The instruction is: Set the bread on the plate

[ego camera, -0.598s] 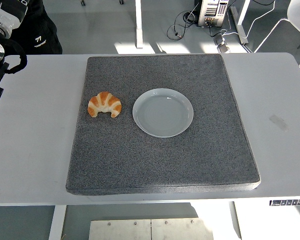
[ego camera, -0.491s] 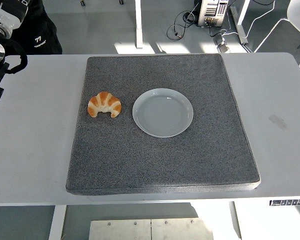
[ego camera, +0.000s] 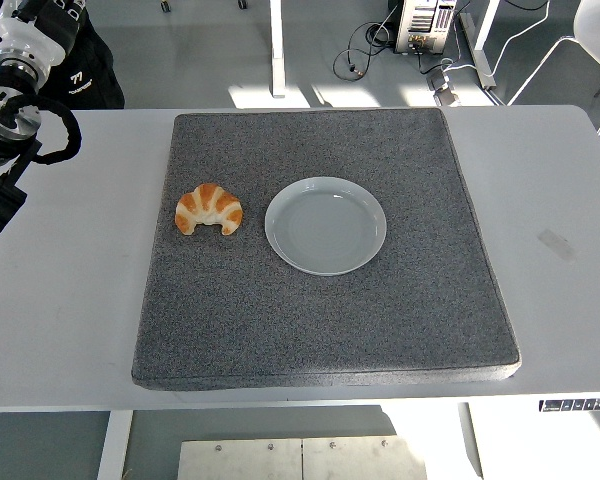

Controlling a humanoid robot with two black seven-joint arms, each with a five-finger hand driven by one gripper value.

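The left arm is cut off by the picture's left edge beside the grey mat; its hand cannot be seen.

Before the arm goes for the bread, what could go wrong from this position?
1. The croissant lies close to the plate, but not touching it; a careless reach from the left arm at the left edge could push it against the rim and shift the plate.
2. The croissant is curved and looks soft; a hard grasp might crush it, or it may roll on the grey mat.
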